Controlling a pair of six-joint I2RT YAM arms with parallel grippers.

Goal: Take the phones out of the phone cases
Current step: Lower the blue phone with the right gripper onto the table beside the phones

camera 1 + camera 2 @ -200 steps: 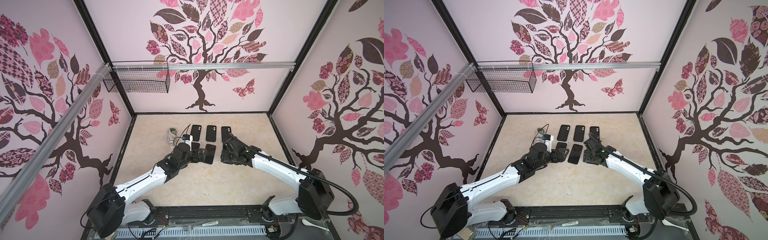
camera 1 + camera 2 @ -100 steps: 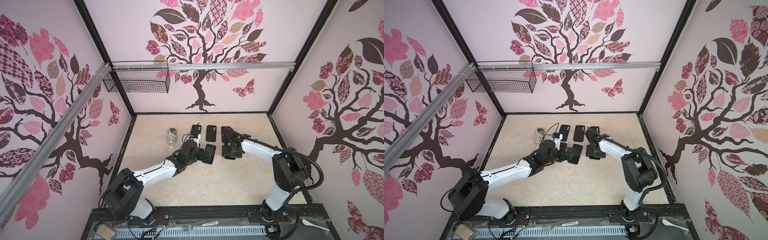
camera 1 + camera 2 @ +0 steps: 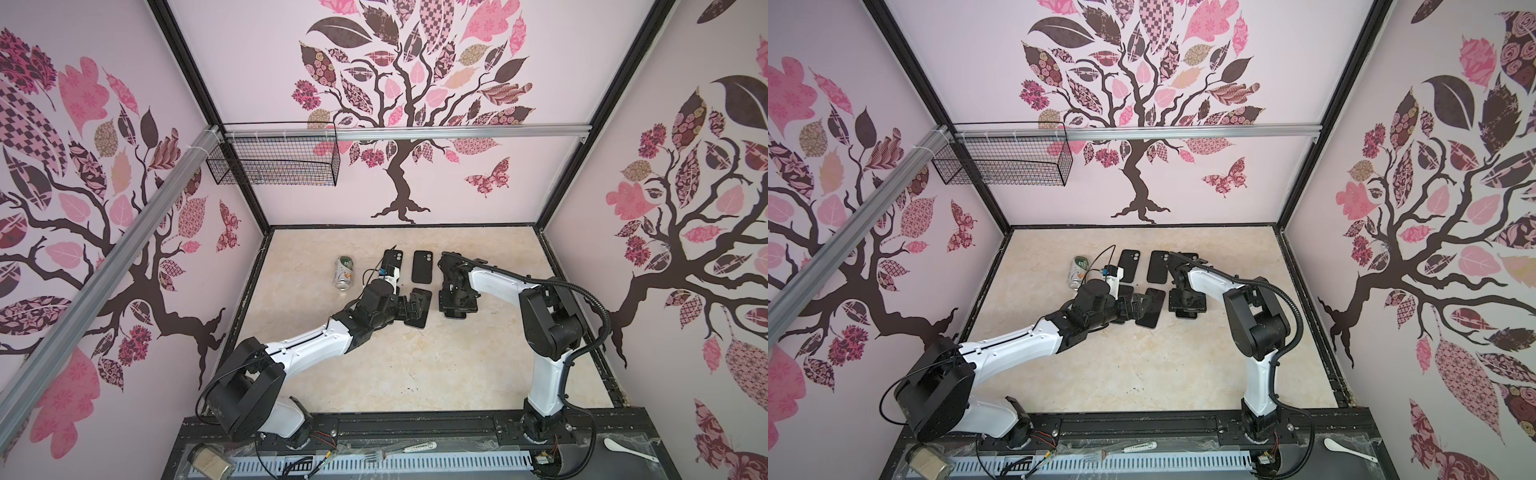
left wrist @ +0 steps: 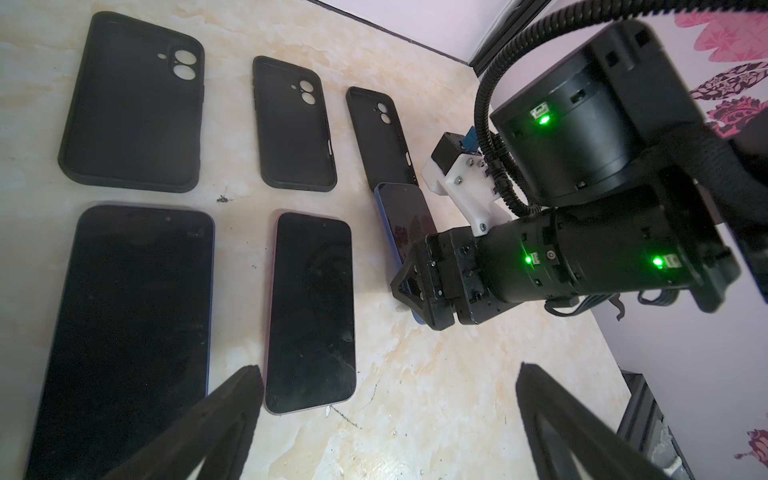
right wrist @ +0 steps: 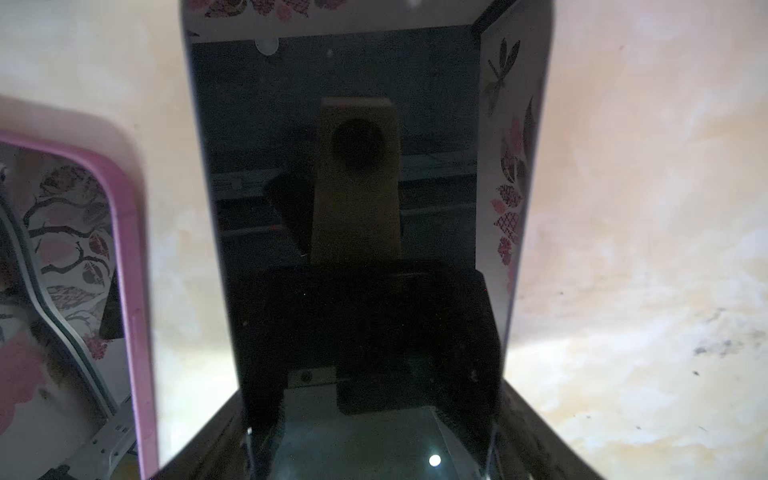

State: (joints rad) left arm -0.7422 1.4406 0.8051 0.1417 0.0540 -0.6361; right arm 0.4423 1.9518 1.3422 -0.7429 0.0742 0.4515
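Observation:
Three empty black phone cases [image 4: 137, 108] [image 4: 293, 124] [image 4: 380, 137] lie in a back row, and two show in both top views [image 3: 422, 267] [image 3: 1128, 266]. In front lie a large dark phone [image 4: 124, 324] and a pink-rimmed phone [image 4: 311, 307] [image 5: 129, 249] [image 3: 419, 309]. A blue-edged phone [image 4: 405, 224] [image 5: 353, 208] lies screen up, its far end at the third case's near end. My right gripper [image 5: 372, 415] [image 4: 415, 286] [image 3: 455, 305] is shut across its sides. My left gripper [image 4: 388, 374] [image 3: 409, 305] [image 3: 1140, 305] hangs open and empty by the pink-rimmed phone's near end.
A drink can [image 3: 344, 272] lies on its side left of the cases. A wire basket [image 3: 274, 164] hangs on the back wall's rail. The side walls close in the beige table [image 3: 415, 365]. A jar [image 3: 208, 459], a fork and a spoon [image 3: 627, 449] sit on the front ledge.
The right arm has come down, its elbow drawn inward. The left gripper has slid a little right along the front row. The right gripper has stayed over the blue-edged phone.

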